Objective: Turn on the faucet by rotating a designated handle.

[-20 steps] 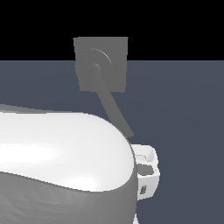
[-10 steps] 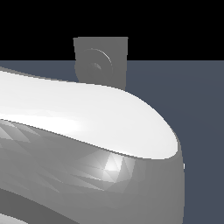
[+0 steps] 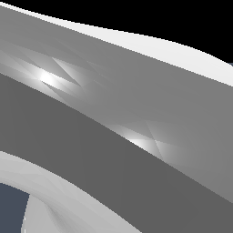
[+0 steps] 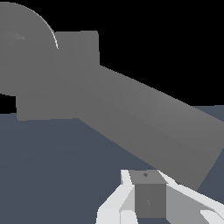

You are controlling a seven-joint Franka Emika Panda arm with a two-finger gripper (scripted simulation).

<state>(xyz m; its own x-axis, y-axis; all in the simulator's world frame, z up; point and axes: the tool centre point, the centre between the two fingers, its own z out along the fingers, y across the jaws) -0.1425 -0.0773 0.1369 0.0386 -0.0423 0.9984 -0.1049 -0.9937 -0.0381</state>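
In the wrist view the faucet [image 4: 57, 87] is a matte grey square block with a raised round ring [image 4: 22, 48] on its face. The handle [image 4: 153, 127] is a long grey bar running from the block's centre out to a blunt free end [image 4: 205, 153]. My gripper [image 4: 148, 194] shows as one joined mass of white and grey fingers with no gap, so it looks shut and empty. It sits close beside the handle's free end; I cannot tell whether it touches. In the exterior view my arm [image 3: 118, 113] hides the faucet, handle and gripper.
A flat dark blue-grey floor [image 4: 52, 166] lies under the faucet, with black background behind. A small patch of the same floor [image 3: 11, 209] shows in the exterior view past the white arm.
My arm has swung across the exterior camera and now fills it. The faucet and handle, visible one second ago and partly half a second ago, are fully covered.
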